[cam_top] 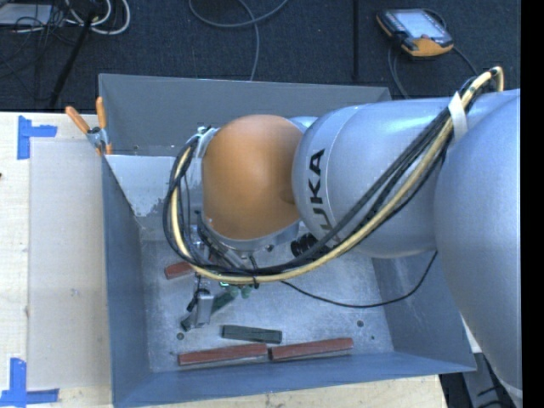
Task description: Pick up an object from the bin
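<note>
Grey metal gripper hangs low over the floor of the bin, near its left wall; whether it is spread or closed cannot be told. A small red-brown block lies just beside it and a dark grey bar lies near. Long red-brown sticks line the near wall.

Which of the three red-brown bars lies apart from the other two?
The short bar, alone at the bin floor's upper left; the two long bars lie end to end by the near wall.
</note>
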